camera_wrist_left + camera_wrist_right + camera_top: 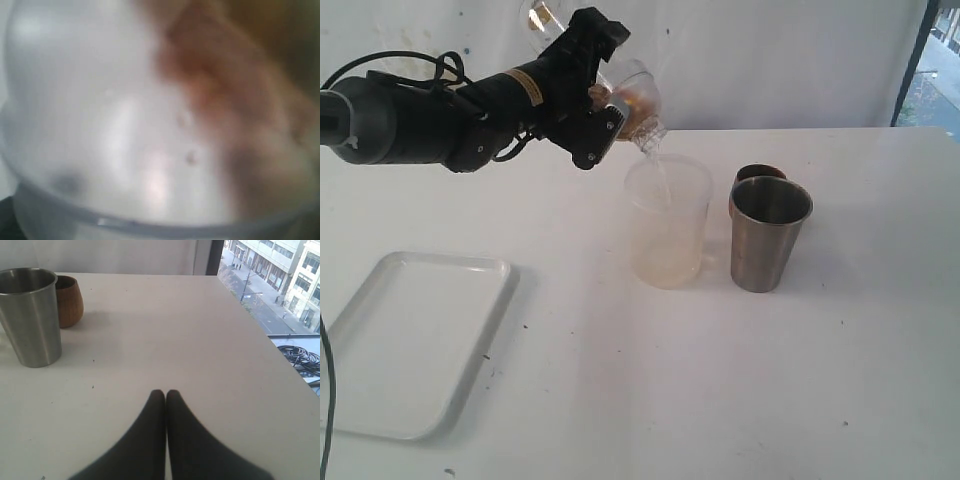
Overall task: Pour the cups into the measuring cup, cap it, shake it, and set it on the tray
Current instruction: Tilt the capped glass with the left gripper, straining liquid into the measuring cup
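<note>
Exterior view: the left gripper (605,90) clamps a tilted translucent plastic tumbler (640,95), which is pouring clear liquid into the measuring cup (667,225) mid-table. A tapered steel cup (770,235) and a rounded wooden cup (758,174) stand beside it. The rimmed white tray (415,340) lies well apart.

Left wrist view: the tumbler's blurred milky wall (125,125) fills the frame.

Right wrist view: the right gripper (166,392) is pinched together and empty over open tabletop.

Left wrist view: all blur. The frosted translucent plastic tumbler (100,125) fills the frame, with a brown smear on one side and no detail readable.

Exterior:
- The small rounded brown wooden cup (760,173) is mostly hidden behind the tapered stainless steel cup (770,240); only its rim shows.
- The flat white rectangular plastic tray (420,340) has its left corner clipped by the frame edge.
- Graduation lines on the tall clear measuring cup (668,225) are too faint to make out.

Right wrist view: the right gripper (165,392) is cut off by the picture's edge.
</note>
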Robot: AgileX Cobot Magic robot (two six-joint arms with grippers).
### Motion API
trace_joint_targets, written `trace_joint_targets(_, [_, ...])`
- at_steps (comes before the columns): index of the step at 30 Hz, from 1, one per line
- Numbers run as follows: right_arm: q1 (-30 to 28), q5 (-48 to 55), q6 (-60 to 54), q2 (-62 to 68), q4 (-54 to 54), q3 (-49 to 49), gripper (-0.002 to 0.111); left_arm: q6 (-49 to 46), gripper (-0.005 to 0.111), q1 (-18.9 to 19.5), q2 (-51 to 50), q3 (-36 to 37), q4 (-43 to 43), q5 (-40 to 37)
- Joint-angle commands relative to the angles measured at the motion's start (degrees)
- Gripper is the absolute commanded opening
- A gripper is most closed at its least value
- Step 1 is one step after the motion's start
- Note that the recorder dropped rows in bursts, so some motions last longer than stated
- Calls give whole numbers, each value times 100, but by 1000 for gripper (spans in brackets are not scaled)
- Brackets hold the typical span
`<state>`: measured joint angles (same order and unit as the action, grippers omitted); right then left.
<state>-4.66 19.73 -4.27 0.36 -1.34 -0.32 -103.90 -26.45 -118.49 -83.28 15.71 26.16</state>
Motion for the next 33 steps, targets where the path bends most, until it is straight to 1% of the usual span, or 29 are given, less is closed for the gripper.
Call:
trace_joint_targets(1, [-44,-26,1,-36,-11,32,0,-51,0,-13,185,-74,-28,235])
trace_joint_targets(15, [-44,-26,1,-36,-11,32,0,-152,0,-13,185,-74,88,342])
trace_joint_targets(22, [-44,-26,1,-36,-11,32,0,-146,0,-38,350,-74,204,377])
trace_joint_targets(25, [-44,-26,1,-36,-11,32,0,-159,0,-62,429,-74,514,260])
trace_joint_targets(29, [-44,-26,1,-36,-11,32,0,-285,0,-154,475,-74,532,205])
trace_joint_targets(33, [-44,-26,1,-36,-11,32,0,-309,0,-169,491,-74,576,143])
